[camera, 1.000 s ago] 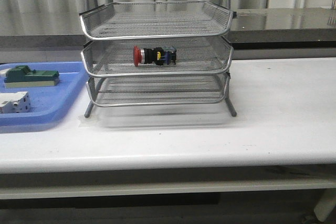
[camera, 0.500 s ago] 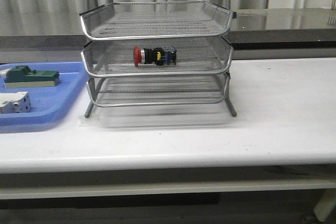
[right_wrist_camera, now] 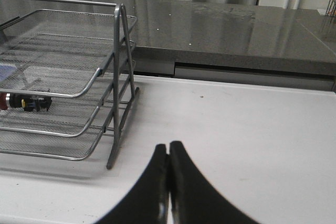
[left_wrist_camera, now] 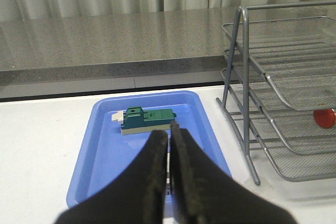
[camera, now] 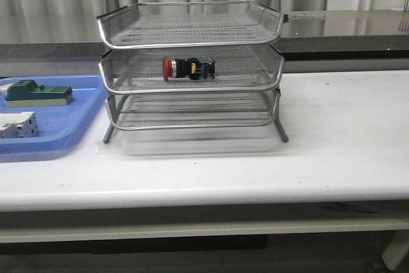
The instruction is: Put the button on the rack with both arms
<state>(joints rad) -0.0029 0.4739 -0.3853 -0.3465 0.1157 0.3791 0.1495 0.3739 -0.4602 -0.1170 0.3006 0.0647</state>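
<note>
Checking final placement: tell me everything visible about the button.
The button lies on its side in the middle tier of the rack, resting on the mesh floor. Its round red cap points toward the blue tray's side; behind it come a black cylindrical body and a blue-yellow rear block. It looks like plastic. Nothing but the mesh touches it; no gripper is near.

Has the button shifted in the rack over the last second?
No. The button lies at the same spot in the rack's middle tray, its red cap toward the blue tray.
</note>
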